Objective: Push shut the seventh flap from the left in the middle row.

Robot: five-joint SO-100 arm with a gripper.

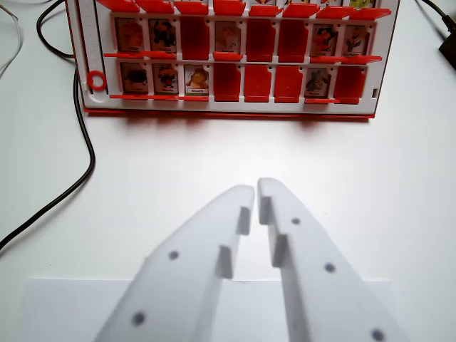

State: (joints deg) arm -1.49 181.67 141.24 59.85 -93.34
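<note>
- White bench (178, 164) all around, a black cable (84, 153) snaking down the wrist view's left, and the red flap board (228, 107) sitting along the top of the frame.
- Target is the seventh flap (323, 40) from the left in the middle visible row. It's toward the wrist view's right, card face showing, with a closed plain red one on its left side.
- End effector (256, 187) is low in the frame, well apart from the board. White fingers nearly together, just a thin gap at the tips, nothing held.
- My guess on handling: tiny, light, stiff plastic flap on a hinge, so barely any force needed. Too hard a shove and the whole board probably slides on that smooth bench.
- No grasping needed really; I'd nudge the free edge, farthest from the hinge.
- Orientation: flap's face points up at the camera, long axis running toward/away from the arm. Which edge carries the hinge, I can't tell.
</note>
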